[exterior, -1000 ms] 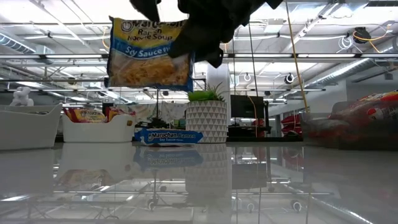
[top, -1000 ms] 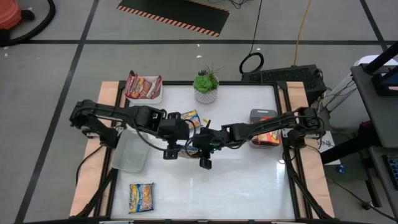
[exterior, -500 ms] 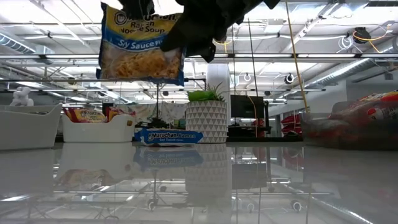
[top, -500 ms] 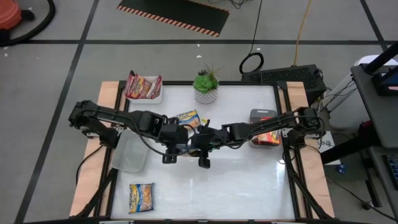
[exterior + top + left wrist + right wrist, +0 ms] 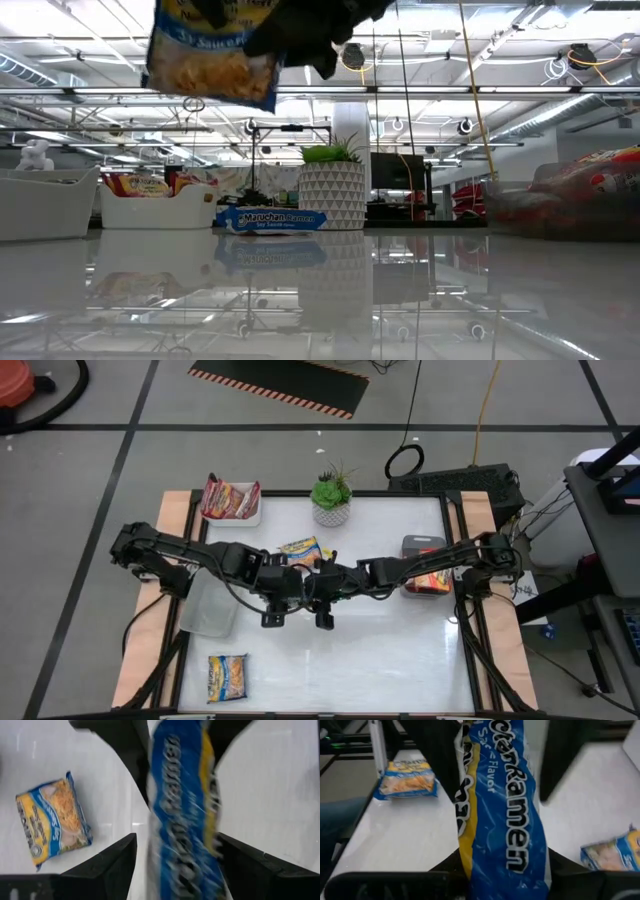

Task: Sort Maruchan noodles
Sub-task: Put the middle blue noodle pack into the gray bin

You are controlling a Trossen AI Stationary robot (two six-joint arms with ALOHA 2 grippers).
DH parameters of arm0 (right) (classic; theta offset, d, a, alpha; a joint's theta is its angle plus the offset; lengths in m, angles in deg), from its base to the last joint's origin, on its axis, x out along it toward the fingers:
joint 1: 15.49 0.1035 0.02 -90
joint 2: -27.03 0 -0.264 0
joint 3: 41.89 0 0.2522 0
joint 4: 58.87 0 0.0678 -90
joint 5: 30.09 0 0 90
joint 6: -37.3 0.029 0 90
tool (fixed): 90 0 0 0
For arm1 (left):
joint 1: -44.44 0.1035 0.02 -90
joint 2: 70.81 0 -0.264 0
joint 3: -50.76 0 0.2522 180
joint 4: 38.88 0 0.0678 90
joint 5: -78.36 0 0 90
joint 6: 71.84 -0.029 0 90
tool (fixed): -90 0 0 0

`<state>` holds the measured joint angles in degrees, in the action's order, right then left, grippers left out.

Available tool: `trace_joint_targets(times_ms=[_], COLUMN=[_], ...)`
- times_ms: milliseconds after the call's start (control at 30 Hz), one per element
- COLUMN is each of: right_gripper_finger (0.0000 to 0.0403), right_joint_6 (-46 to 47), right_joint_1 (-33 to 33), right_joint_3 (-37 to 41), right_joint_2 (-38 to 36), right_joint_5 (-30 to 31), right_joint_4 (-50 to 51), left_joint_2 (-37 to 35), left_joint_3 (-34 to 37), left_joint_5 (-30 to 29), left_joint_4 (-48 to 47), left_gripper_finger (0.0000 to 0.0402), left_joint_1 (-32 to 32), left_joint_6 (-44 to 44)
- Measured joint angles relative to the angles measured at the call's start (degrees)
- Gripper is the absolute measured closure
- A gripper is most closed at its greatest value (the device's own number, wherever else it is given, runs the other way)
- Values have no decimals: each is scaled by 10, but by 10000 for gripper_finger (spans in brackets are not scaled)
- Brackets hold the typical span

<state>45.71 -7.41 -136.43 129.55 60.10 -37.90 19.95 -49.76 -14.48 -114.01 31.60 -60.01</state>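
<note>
From above, a glossy white tabletop [image 5: 400, 650] on a grey floor; left hand [image 5: 272, 603] and right hand [image 5: 323, 605] meet mid-table. Behind the left hand, a white tray [image 5: 247, 515] holds red packets [image 5: 229, 499]. At table level, the right hand grips a blue-and-yellow noodle packet [image 5: 210, 62] aloft.

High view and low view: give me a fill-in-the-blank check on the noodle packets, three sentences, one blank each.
1. The raised packet, hanging above the table in the low view, is blue and ___.
2. In the high view, ___ other blue-and-yellow packets lie flat on the table.
3. The tray packets in the white tray at the table's far left corner are ___.

Missing words: yellow; two; red
</note>
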Motion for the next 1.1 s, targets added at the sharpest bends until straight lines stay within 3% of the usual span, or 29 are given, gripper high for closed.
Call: trace_joint_targets(times_ms=[200, 633, 933, 1100], right_gripper_finger=[305, 305, 304, 285], right_joint_6=[-19, -32, -50, -53], right_joint_1=[16, 18, 18, 19], right_joint_3=[-10, -10, -10, -10], right_joint_2=[0, 0, 0, -5], right_joint_5=[25, 33, 35, 89], right_joint_4=[4, 8, 7, 8], left_joint_2=[0, 0, 0, -5], left_joint_3=[0, 0, 0, 0], left_joint_5=[0, 8, 7, -1], left_joint_4=[15, 12, 9, 3], left_gripper_finger=[143, 264, 272, 273], left_joint_1=[0, 0, -5, -7], left_joint_6=[-10, -27, -40, -46])
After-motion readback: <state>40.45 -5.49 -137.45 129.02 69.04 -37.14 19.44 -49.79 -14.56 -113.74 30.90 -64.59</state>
